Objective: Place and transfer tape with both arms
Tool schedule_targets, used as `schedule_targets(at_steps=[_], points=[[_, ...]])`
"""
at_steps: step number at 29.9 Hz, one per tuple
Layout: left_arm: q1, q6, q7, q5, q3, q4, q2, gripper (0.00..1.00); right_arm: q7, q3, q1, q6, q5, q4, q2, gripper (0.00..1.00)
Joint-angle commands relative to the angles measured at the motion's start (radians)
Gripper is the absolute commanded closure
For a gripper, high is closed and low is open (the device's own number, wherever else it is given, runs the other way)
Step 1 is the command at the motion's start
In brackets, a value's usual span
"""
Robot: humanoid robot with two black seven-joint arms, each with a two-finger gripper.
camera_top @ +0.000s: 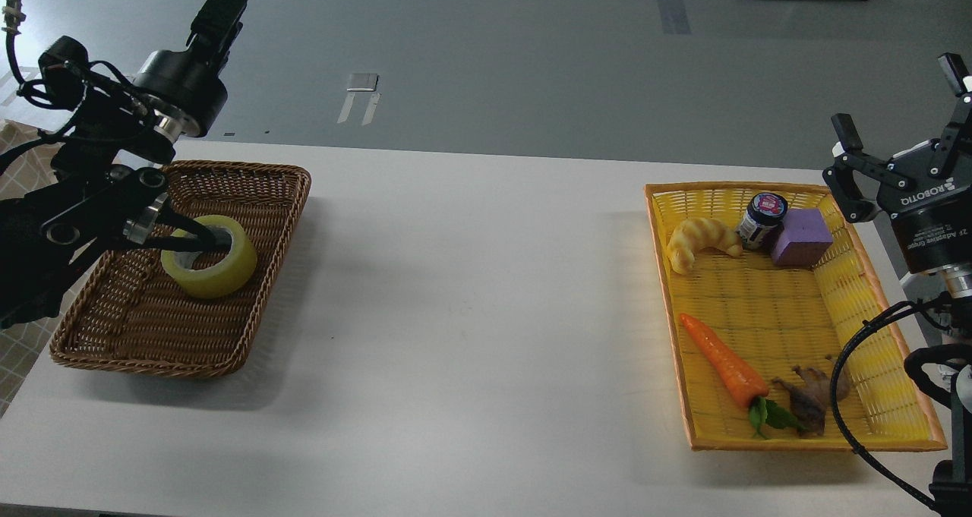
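The tape, a yellow roll with a grey-white core, lies flat in the brown wicker basket at the left. My left arm rises over the basket's far left corner. Its gripper points up and away, well above the tape, and is seen edge-on as one dark bar. A thin dark part of the arm crosses the tape's core. My right gripper is open and empty, held up beside the far right corner of the yellow basket.
The yellow basket holds a croissant, a dark jar, a purple block, a carrot and a small brown figure. A checked cloth lies off the table's left edge.
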Motion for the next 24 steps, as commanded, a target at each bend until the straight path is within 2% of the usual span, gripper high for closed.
schedule_targets(at_steps=[1, 4, 8, 14, 18, 21, 23, 24], points=[[0.000, -0.078, -0.017, -0.012, -0.066, -0.115, -0.024, 0.02, 0.000, 0.002, 0.000, 0.000, 0.001, 0.001, -0.001, 0.00], [0.005, -0.112, -0.041, -0.021, -0.111, -0.194, -0.046, 0.02, 0.000, 0.011, 0.002, 0.000, 0.001, 0.004, -0.004, 0.00], [0.010, -0.124, -0.041, -0.049, -0.120, -0.205, -0.088, 0.02, 0.000, 0.020, 0.044, 0.000, 0.001, 0.003, -0.012, 0.00], [0.011, -0.173, -0.041, -0.078, -0.195, -0.315, -0.118, 0.02, 0.000, 0.019, 0.077, 0.000, 0.001, 0.009, -0.012, 0.00], [0.028, -0.298, -0.041, -0.095, -0.231, -0.310, -0.138, 0.02, -0.012, 0.008, 0.127, 0.000, -0.002, -0.003, -0.013, 0.00], [0.057, -0.420, -0.041, -0.139, -0.254, -0.303, -0.135, 0.02, -0.069, 0.003, 0.179, 0.000, -0.022, -0.016, -0.013, 0.00], [0.057, -0.509, -0.041, -0.244, -0.357, -0.297, -0.157, 0.02, -0.133, -0.001, 0.222, 0.000, -0.053, -0.011, 0.005, 0.00], [0.059, -0.525, -0.041, -0.269, -0.384, -0.292, -0.171, 0.02, -0.143, -0.009, 0.227, 0.000, -0.056, -0.010, 0.013, 0.00]])
